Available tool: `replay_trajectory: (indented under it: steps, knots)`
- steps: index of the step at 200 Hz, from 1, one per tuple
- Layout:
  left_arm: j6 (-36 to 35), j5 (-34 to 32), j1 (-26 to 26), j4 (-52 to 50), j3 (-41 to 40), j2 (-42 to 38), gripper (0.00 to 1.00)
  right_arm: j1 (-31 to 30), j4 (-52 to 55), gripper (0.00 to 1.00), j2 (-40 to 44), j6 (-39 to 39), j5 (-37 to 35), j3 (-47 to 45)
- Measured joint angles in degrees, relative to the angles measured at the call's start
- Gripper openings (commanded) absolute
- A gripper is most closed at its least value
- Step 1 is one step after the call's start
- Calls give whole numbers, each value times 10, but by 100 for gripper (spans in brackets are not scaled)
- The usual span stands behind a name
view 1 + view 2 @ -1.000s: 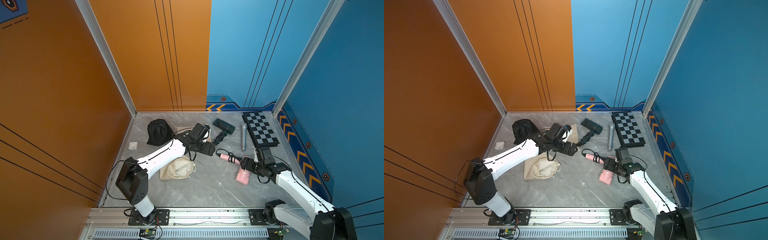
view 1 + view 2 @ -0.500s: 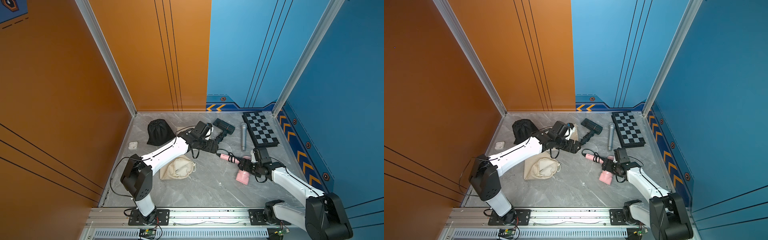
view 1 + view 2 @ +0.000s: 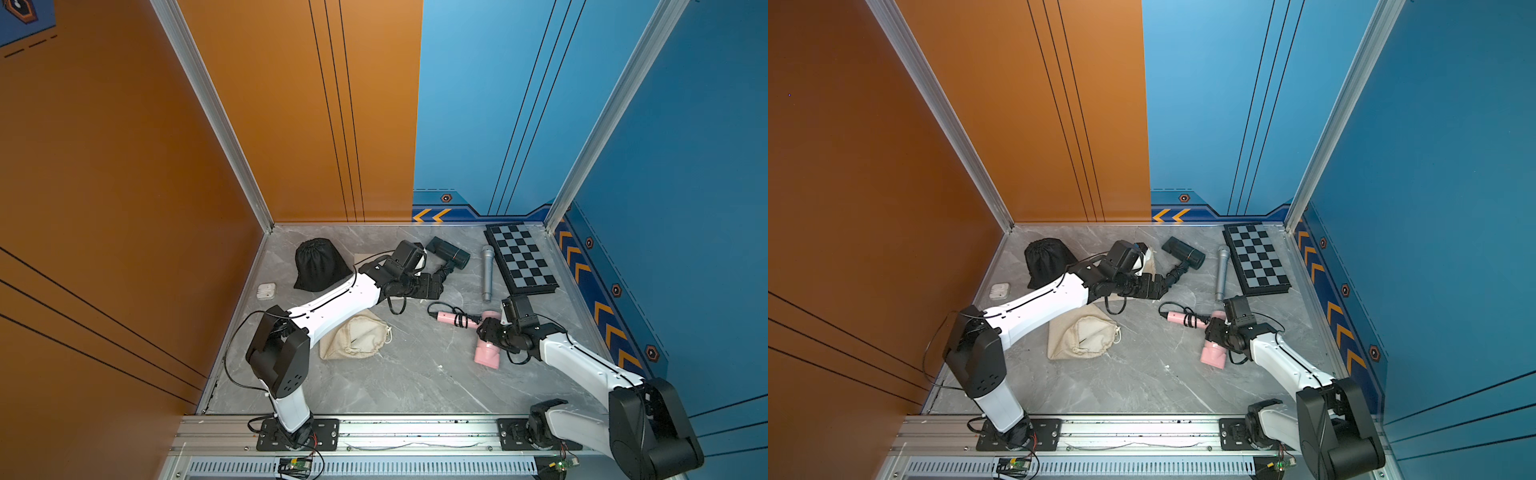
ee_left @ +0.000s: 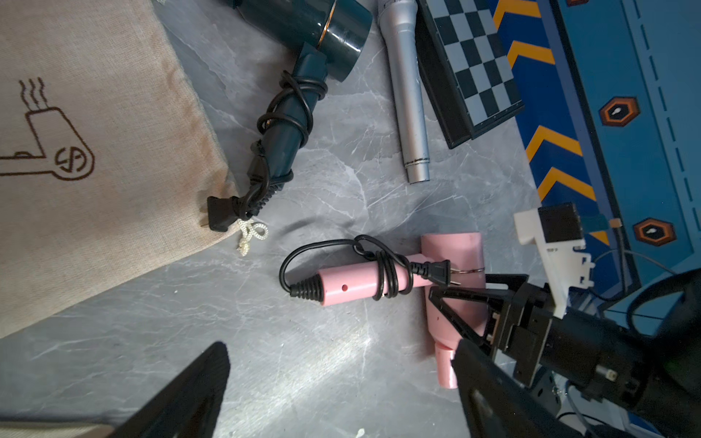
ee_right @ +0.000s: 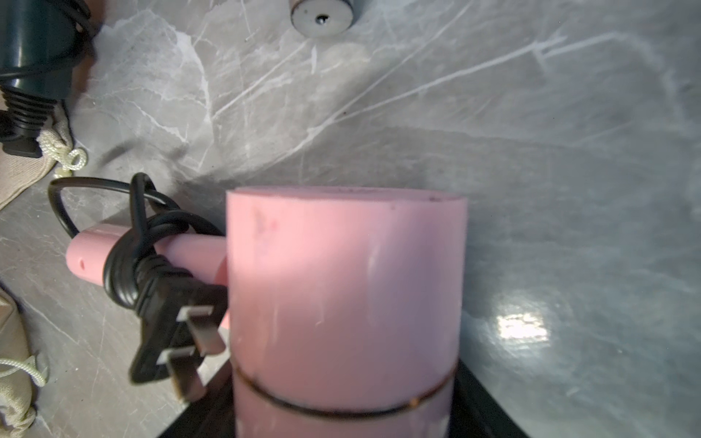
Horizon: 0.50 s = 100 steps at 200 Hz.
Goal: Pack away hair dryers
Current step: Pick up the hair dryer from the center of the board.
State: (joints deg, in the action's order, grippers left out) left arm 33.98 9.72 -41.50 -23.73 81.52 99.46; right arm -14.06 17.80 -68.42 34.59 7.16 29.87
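Marble tabletop (image 3: 415,374) — right tool (image 3: 485,332) straddles the pink hair dryer (image 3: 487,357) — at its barrel.

The pink hair dryer (image 4: 455,250) has a black cord (image 4: 434,271); the board (image 4: 470,64) is chequered grey-black.

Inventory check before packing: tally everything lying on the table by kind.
Hair dryers in clear view: 2 (pink dryer, dark dryer)
Cloth bags: 3 (black bag, stuffed beige bag, flat beige bag)
Microphone: 1
Chessboard: 1
White case: 1
Total: 8.
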Motion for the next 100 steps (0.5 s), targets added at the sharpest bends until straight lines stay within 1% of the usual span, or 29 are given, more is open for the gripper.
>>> replay_trajectory:
  steps: [27,65,82,100]
  knots:
    - [61,0,-2,28,-27,-9,94,-20,6,46,33,0,-38,0]
    - [152,4,-14,66,-51,-21,94,-56,10,46,135,-3,-105,-1]
    - [178,9,-17,77,-53,-24,93,-67,10,46,165,-17,-128,-1]
    - [198,11,-20,86,-53,-24,92,-76,10,45,176,-35,-149,-1]
